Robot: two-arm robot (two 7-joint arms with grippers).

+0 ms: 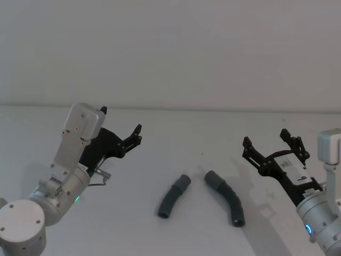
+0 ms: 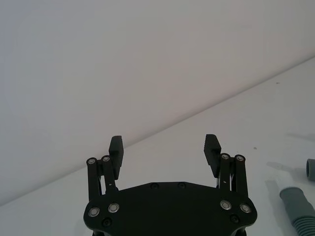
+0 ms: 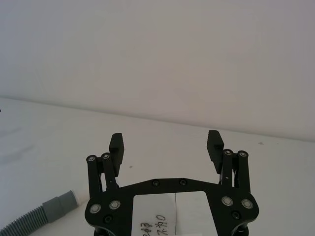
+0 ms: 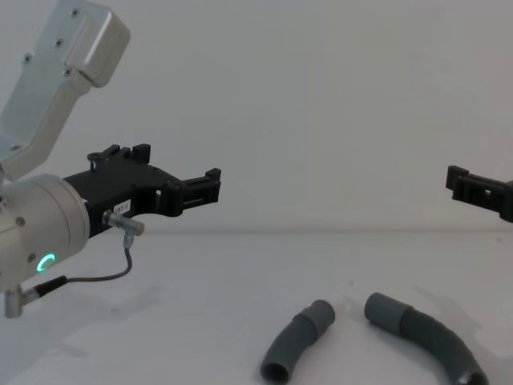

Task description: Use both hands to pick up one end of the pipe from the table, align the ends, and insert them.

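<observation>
Two dark grey curved pieces of pipe lie on the white table (image 1: 170,133). The shorter piece (image 1: 173,196) (image 4: 296,341) is on the left and the longer piece (image 1: 226,198) (image 4: 425,337) on the right. Their upper ends (image 1: 184,181) (image 1: 211,177) point toward each other across a small gap. My left gripper (image 1: 121,120) (image 2: 164,142) (image 4: 180,172) hovers open and empty, left of the shorter piece. My right gripper (image 1: 265,137) (image 3: 166,140) hovers open and empty, right of the longer piece. The right wrist view shows the longer piece's cuff (image 3: 61,206).
A plain pale wall (image 1: 170,48) rises behind the table. A thin cable (image 4: 120,269) loops under the left wrist. White tabletop lies bare around both pipe pieces and between the arms.
</observation>
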